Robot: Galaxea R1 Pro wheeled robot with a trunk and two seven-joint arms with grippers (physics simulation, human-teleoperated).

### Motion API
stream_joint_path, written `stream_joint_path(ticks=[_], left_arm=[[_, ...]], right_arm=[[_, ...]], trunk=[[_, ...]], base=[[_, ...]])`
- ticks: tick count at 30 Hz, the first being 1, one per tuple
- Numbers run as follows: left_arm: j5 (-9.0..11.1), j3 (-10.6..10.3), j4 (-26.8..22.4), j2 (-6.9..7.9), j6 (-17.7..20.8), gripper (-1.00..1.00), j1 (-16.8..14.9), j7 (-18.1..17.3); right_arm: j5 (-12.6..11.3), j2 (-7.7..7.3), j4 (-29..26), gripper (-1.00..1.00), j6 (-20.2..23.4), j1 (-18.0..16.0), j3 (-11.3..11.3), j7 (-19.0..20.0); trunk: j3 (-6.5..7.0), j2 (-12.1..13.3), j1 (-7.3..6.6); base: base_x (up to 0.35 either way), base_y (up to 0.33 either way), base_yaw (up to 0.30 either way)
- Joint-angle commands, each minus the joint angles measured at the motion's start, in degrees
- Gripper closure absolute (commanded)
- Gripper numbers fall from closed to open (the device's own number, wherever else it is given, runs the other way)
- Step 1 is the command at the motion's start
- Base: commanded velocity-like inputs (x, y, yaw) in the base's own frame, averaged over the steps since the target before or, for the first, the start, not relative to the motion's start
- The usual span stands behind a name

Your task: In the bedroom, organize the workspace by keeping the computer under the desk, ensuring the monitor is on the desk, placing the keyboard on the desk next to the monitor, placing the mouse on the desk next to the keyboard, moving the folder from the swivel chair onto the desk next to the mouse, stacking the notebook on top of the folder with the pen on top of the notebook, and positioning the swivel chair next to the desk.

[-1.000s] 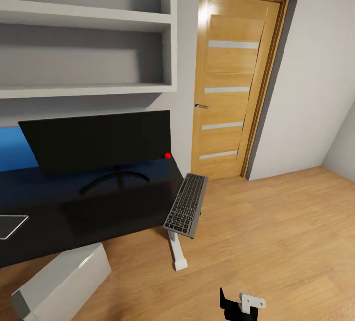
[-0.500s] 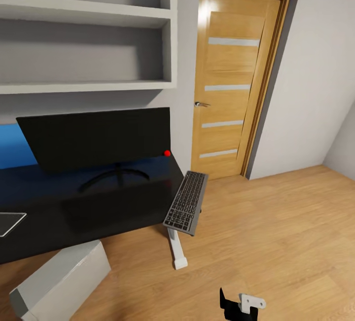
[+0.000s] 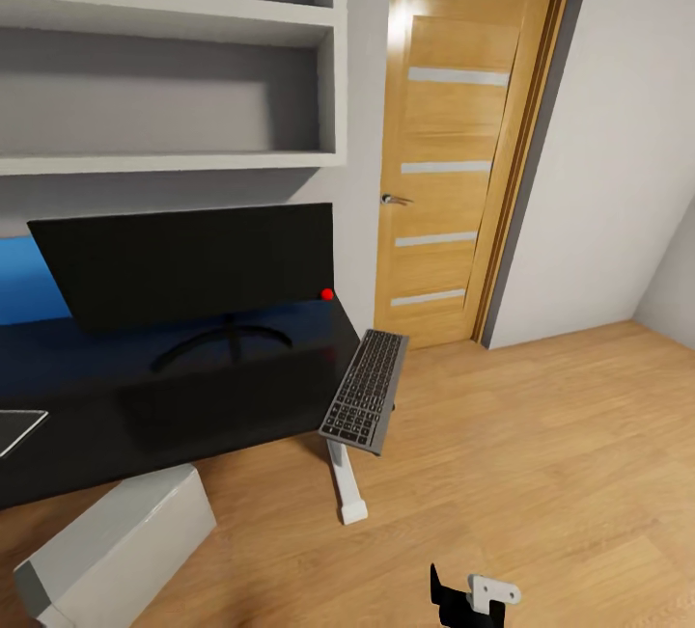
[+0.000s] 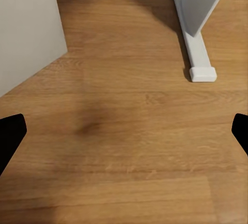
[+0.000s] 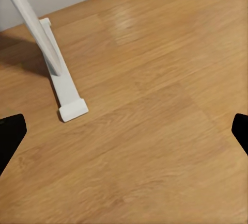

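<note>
Both grippers, left [image 4: 124, 131] and right [image 5: 124, 131], hang spread and empty. Monitor [image 3: 188, 263] stands on the desk [image 3: 145, 396]; keyboard [image 3: 366, 389] overhangs its end; computer [image 3: 111, 543] lies below, half out.

Low in the head view there's a small black robot part [image 3: 454, 599], angular, with a pale grey bracket [image 3: 494, 590] bolted beside it. On both wrist views, plain black fingertips [image 4: 10, 133] [image 5: 10, 133], flat, smooth and unmarked.
</note>
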Motion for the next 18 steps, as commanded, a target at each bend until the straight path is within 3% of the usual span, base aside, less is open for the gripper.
stream_joint_path(ticks=[1,18], left_arm=[[0.4,-0.4,-0.1,0.1,-0.2,-1.0,0.0,0.5],[0.4,-0.4,-0.1,0.1,-0.1,-1.0,0.0,0.5]], right_arm=[[-0.5,0.03,0.1,-1.0,-0.2,-0.1,0.5,0.0],[-0.5,0.03,0.1,-1.0,-0.2,-0.1,0.5,0.0]], trunk=[[-0.23,-0.4,0.23],[-3.1,-6.9,3.74]], base=[[0.0,0.0,0.0],[0.0,0.0,0.0]])
